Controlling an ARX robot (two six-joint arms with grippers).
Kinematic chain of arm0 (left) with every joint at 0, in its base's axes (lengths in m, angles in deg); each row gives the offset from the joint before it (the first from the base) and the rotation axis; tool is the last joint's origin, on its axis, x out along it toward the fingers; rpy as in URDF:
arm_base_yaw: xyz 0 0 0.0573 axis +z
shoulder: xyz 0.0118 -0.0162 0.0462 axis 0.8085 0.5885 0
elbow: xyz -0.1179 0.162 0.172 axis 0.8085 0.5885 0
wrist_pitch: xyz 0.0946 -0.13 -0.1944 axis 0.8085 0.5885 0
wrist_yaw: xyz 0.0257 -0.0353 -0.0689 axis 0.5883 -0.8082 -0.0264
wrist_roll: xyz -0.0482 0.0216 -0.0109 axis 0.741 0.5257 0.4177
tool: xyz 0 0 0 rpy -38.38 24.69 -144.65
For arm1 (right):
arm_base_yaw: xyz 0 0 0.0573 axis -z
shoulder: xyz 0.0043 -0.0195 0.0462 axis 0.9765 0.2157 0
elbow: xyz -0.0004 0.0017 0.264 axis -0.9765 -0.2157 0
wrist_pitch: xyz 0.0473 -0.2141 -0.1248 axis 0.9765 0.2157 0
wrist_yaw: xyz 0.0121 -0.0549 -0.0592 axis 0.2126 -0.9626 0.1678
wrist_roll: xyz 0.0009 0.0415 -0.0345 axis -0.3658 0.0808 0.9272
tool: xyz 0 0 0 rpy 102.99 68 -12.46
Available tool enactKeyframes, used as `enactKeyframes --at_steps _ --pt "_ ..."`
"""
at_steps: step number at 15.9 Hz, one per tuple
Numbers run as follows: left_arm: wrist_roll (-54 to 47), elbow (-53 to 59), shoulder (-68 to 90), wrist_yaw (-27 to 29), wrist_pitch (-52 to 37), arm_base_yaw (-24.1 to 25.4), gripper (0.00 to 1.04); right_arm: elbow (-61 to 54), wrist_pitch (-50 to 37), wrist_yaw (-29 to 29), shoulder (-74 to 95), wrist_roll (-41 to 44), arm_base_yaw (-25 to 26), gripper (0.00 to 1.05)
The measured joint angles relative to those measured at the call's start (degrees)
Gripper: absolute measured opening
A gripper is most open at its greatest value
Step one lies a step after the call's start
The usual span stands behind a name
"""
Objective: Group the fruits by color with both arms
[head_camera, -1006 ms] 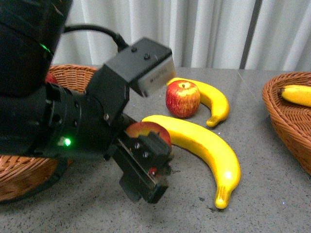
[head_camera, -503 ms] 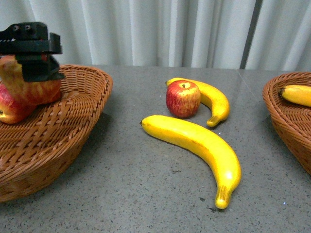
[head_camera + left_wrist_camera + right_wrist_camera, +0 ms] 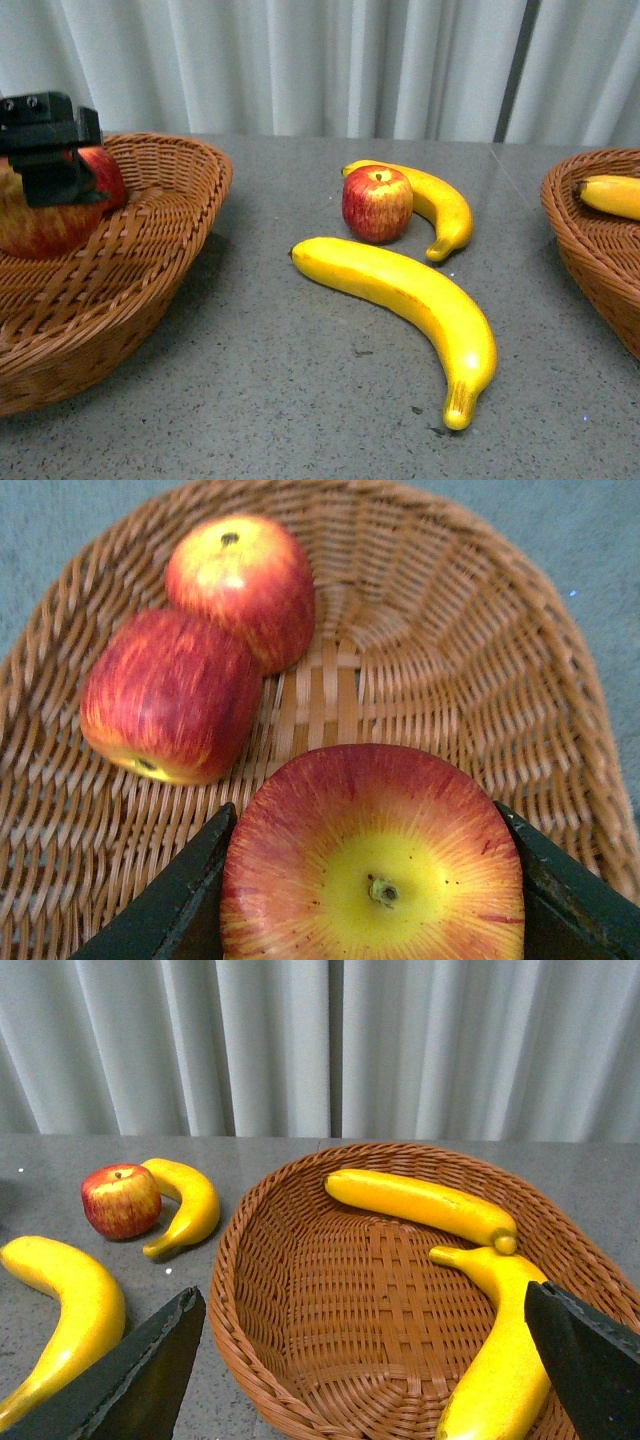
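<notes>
L gripper [image 3: 372, 885] pinching apple [image 3: 372, 820] over basket [image 3: 480, 680]; R gripper [image 3: 365, 1380] spread wide.

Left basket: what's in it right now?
Two apples lie touching in the basket. The left gripper grips a third apple there, covering the weave beneath it.

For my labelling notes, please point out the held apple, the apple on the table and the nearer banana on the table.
held apple [image 3: 372, 855]: left wrist view, yellow top above the stem.
table apple [image 3: 377, 205]: front view, middle of red side.
nearer banana [image 3: 410, 290]: front view, middle of body.
</notes>
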Motion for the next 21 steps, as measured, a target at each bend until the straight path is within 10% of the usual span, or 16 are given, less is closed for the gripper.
enactKeyframes --at_steps 7,8,10,12,21 --pt "1.8 2.2 1.6 -1.2 0.4 0.2 0.66 0.0 0.0 0.0 0.0 0.0 0.0 0.98" --pt "2.1 2.8 1.7 -1.6 -0.1 0.5 0.95 0.0 0.0 0.0 0.0 0.0 0.0 0.98" --pt "-4.9 -4.2 -3.9 0.4 -2.6 -7.0 0.98 0.0 0.0 0.0 0.0 0.0 0.0 0.98" --pt "-20.3 -22.5 17.5 -15.2 -3.1 -10.7 0.98 0.0 0.0 0.0 0.0 0.0 0.0 0.98" --pt "-24.8 -39.2 33.9 -21.2 0.5 -16.3 0.98 0.0 0.0 0.0 0.0 0.0 0.0 0.98"
